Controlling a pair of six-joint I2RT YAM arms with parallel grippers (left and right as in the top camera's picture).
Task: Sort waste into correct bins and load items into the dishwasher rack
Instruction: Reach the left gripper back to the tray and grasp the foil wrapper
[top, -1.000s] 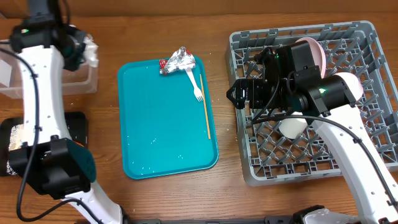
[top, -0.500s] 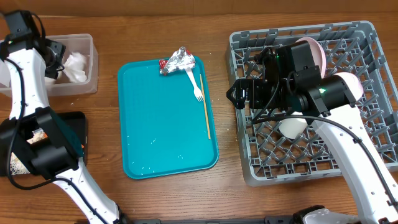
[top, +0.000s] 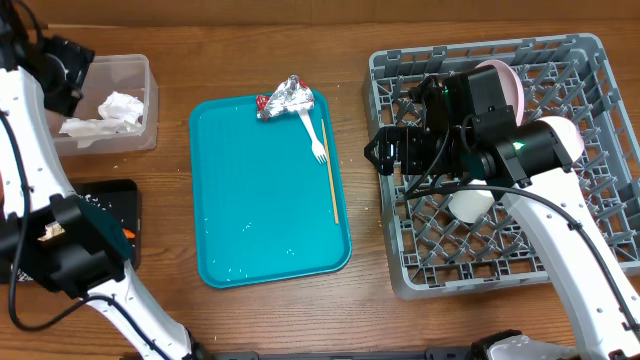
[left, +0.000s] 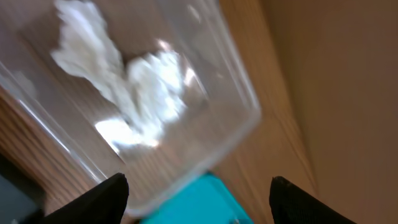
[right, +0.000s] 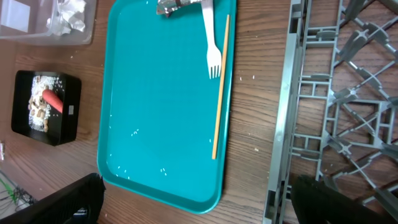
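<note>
Crumpled white napkins (top: 118, 108) lie in the clear tub (top: 140, 75) at the back left. My left gripper (top: 72, 72) hovers open over the tub's left end; its wrist view shows the napkins (left: 143, 87) below, nothing between the fingers (left: 106, 196). The foil wrapper (top: 285, 97), a white fork (top: 315, 140) and a thin yellow stick (top: 332, 180) lie on the teal tray (top: 260, 210). My right gripper (top: 385, 150) hangs open above the left edge of the grey rack (top: 420, 52). The rack holds a plate (top: 505, 80), a bowl (top: 565, 140) and a cup (top: 468, 205).
The black tray (right: 46, 106) at the front left holds the carrot (right: 53, 99) and beige bits (right: 38, 109); overhead, my left arm covers much of it. The right wrist view shows the rack's left rim (right: 292, 93) close beside the teal tray's edge.
My left gripper opened and let a napkin fall into the clear tub, then drew back to the left. The right arm has not moved.
</note>
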